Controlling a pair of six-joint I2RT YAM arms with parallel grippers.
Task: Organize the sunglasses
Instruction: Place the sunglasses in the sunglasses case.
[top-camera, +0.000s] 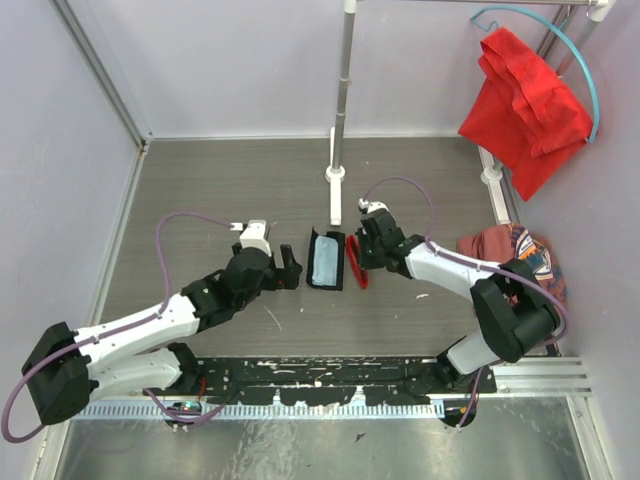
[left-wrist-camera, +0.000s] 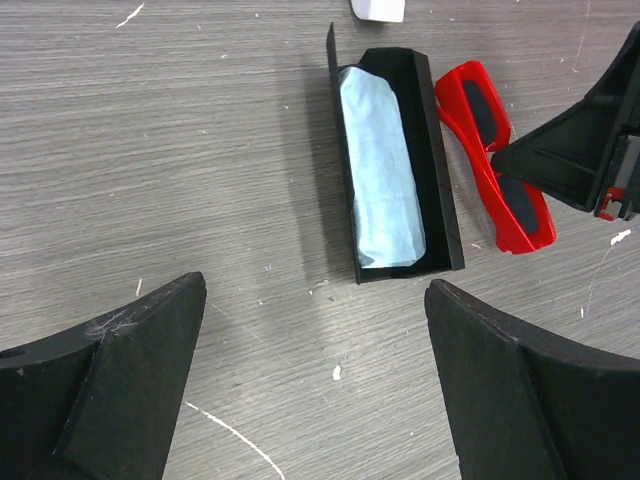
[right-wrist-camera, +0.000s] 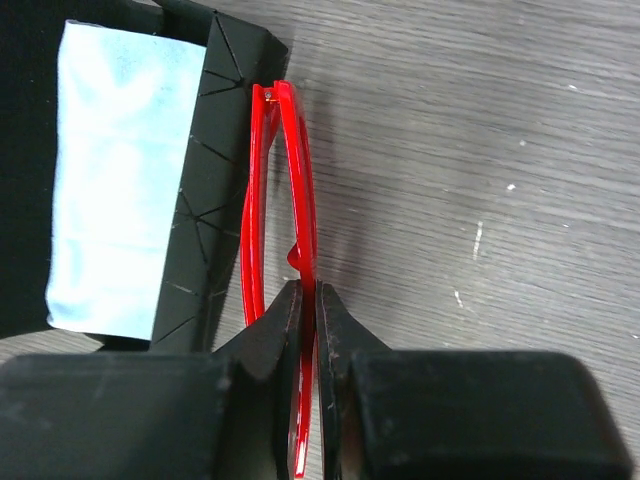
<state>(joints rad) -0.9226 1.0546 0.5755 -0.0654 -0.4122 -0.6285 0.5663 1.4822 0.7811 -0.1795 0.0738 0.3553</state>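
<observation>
Now the right hand (top-camera: 362, 250) is clenched on the sunglasses (top-camera: 357, 262), with its two black fingers (right-wrist-camera: 270, 340) squeezed tight on the thin red frame. The sunglasses are red with dark lenses. They are near the middle of the top picture, on or just above the gray tabletop (top-camera: 220, 180); I cannot tell which. They are just to the right of the black case (left-wrist-camera: 438, 170), very close to its side wall, but I cannot tell if they touch it. The case lies open on the tabletop, long and thin. A pale blue cloth (left-wrist-camera: 380, 170) lies flat inside it and fills most of it. The sunglasses are outside the case. In the right wrist picture they stand on their edge, and the red frame runs up from the fingers along the case wall. The left hand (top-camera: 292, 270) is released, with its fingers spread wide. In the top picture it is just to the left of the case and points at it, but does not touch it. In the left wrist picture the case and the sunglasses are in the upper right, past the two spread fingers. A red rag (top-camera: 525, 105) hangs in the upper right of the top picture. A gray pole (top-camera: 345, 80) stands on the tabletop behind the case.
</observation>
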